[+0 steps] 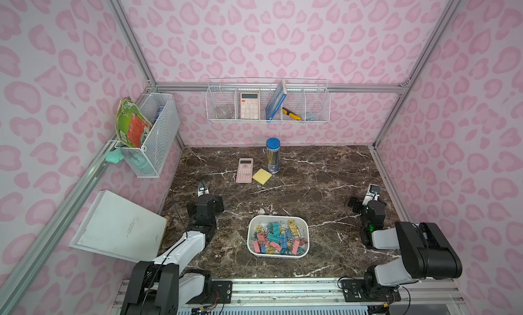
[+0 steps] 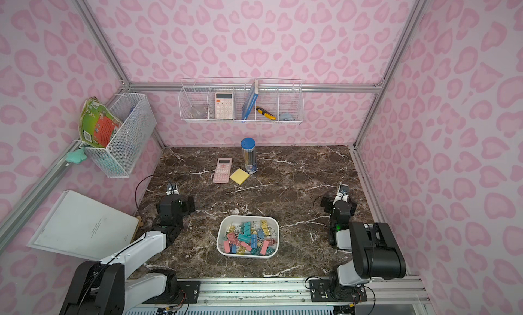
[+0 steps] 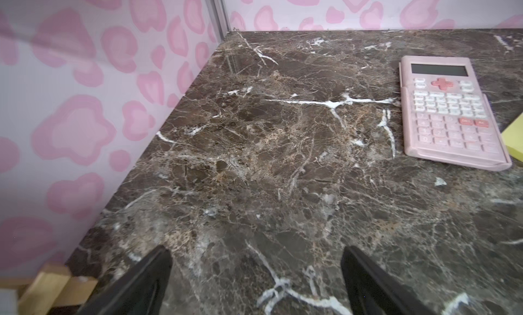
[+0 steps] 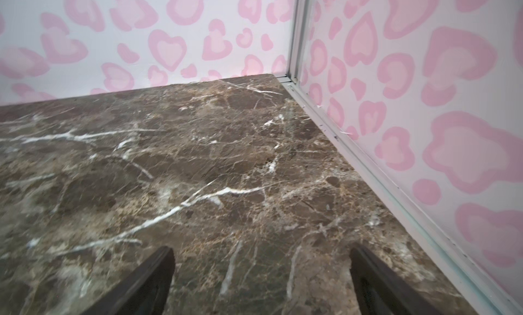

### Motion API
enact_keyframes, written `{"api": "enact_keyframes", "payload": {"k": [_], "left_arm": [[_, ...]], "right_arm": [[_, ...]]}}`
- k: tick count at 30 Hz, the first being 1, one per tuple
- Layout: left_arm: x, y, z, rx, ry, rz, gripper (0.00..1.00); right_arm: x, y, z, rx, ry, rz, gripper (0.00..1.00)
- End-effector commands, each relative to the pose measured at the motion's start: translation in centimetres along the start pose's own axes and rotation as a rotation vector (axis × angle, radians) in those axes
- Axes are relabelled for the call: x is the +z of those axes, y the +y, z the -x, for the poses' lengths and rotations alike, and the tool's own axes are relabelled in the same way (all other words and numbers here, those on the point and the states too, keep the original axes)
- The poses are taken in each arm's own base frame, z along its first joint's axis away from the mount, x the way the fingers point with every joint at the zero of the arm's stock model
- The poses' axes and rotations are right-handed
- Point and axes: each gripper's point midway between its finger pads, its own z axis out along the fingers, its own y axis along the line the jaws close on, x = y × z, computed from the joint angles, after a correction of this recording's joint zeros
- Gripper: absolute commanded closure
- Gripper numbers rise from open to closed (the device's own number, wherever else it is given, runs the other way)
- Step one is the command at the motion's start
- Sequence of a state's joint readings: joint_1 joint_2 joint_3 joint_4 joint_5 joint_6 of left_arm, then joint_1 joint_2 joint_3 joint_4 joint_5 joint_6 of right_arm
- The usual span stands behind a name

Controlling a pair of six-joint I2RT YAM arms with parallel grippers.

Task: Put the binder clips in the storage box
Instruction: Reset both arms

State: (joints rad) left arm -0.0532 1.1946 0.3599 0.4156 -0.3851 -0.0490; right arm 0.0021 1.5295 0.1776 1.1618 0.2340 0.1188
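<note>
The storage box (image 1: 249, 238) (image 2: 218, 238), a shallow white tray, sits near the table's front middle. Several pastel binder clips (image 1: 278, 237) (image 2: 249, 238) lie piled inside it; every clip I see is in the box. My left gripper (image 3: 256, 251) (image 1: 202, 188) is in motion left of the box, pointing toward the back wall. Its jaws stand wide apart over bare marble, open and holding nothing. My right gripper (image 4: 261, 251) (image 1: 373, 189) is right of the box near the side wall, open and holding nothing too. Neither wrist view shows the box.
A pink calculator (image 1: 244, 170) (image 3: 450, 112), a yellow sticky-note pad (image 1: 261, 176) and a blue-capped pencil tube (image 1: 273, 155) stand at the back middle. Wire baskets (image 1: 267, 101) (image 1: 152, 135) hang on the walls. A white board (image 1: 119, 225) leans at left.
</note>
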Motion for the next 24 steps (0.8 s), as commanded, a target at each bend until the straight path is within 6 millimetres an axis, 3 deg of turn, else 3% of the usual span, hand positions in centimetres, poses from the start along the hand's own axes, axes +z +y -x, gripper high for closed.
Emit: {"api": "enact_keyframes", "payload": {"k": [1,7,13,24], "left_arm": [[1.1,-2.1,2.8,-0.061,-0.152,-0.161,0.02],[5.6,-1.8,1.4,-0.1,-0.134,-0.189,0.01],[6.2,-1.0,1.1,-0.144,-0.034,-0.16,0.01],[6.1,-1.1,1.1,-0.144,-0.038,-0.162,0.01]], "right_arm": [[-1.3,0.9,5.0,0.001,-0.239,0.059,0.01],[-0.4,1.1,4.6,-0.004,-0.192,0.06,0.01],[-0.5,1.1,4.7,-0.013,-0.207,0.049,0.01],[-0.5,1.4,4.8,-0.028,-0.207,0.047,0.01]]}}
